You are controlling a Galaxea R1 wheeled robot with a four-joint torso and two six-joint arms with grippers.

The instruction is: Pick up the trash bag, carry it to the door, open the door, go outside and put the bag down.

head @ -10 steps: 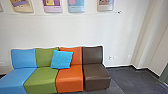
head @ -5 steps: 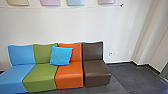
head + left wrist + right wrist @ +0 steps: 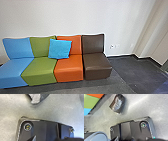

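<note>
The head camera has dipped; the black trash bag [image 3: 118,104] looks soft, slippery, best gripped by bunched plastic, the jaws' opening I can't tell.

- The wide dark plate [image 3: 51,127] is rounded at its corner and edged by a thin white line [image 3: 33,120]
- It is crossed by a near-black groove [image 3: 59,131]
- A large round fitting [image 3: 143,125] is ringed in white, its centre tinted green
- A smaller round fitting [image 3: 72,130] is set near another corner
- A grey housing [image 3: 98,136] is marked by a circular outline
</note>
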